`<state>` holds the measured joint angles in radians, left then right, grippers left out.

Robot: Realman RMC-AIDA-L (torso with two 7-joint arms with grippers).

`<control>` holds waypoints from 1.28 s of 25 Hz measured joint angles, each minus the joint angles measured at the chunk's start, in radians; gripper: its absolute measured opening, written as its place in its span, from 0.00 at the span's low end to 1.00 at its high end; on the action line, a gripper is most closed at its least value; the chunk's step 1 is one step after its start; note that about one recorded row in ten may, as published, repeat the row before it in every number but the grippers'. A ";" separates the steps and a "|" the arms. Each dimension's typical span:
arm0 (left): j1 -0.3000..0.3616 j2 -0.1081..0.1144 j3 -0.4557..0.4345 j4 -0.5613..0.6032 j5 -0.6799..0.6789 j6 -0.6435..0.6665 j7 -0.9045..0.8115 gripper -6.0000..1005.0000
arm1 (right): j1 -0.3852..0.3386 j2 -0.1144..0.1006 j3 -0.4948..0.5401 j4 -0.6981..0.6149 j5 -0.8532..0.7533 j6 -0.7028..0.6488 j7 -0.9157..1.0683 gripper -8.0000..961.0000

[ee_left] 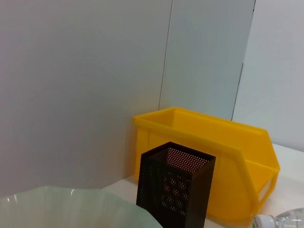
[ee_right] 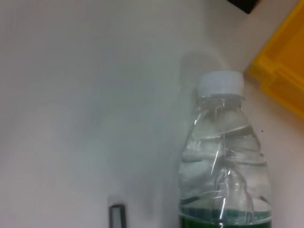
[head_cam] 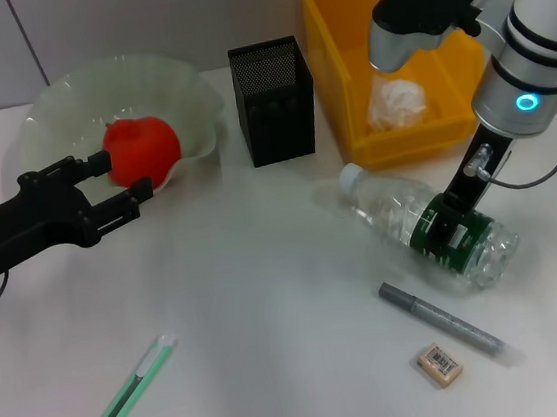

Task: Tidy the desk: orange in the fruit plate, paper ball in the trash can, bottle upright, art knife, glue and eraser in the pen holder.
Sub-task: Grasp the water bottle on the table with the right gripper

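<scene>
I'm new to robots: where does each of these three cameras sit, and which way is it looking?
Head: up top, looking down at the desk; shows left hand by the orange, right hand on the bottle.
Left wrist: looks sideways at pen holder and yellow bin; no arm shows.
Right wrist: looks down on the bottle; no arm shows.
Shared: the bottle.

An orange (head_cam: 141, 150) sits in the pale fruit plate (head_cam: 195, 97); a crumpled paper ball (head_cam: 394, 102) lies in the yellow trash can (head_cam: 334, 31). The clear bottle (head_cam: 426, 222) (white cap, green label) lies sideways on the bench, near the grey art knife (head_cam: 440, 318) and tan eraser (head_cam: 438, 363). The black mesh pen holder (head_cam: 273, 100) stands upright.
</scene>
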<state>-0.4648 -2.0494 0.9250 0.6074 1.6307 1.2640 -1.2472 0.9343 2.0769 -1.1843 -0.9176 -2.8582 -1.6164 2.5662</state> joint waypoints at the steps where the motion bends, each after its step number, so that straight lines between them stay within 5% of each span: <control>1: 0.001 0.000 0.000 0.000 0.000 0.000 0.000 0.69 | 0.000 0.000 -0.004 0.003 0.000 0.005 0.000 0.86; 32: 0.002 -0.001 -0.002 -0.004 0.000 -0.012 0.002 0.69 | -0.007 0.002 -0.026 0.036 -0.007 0.060 -0.001 0.86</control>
<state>-0.4629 -2.0504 0.9233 0.6034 1.6307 1.2521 -1.2455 0.9277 2.0785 -1.2103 -0.8819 -2.8653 -1.5562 2.5656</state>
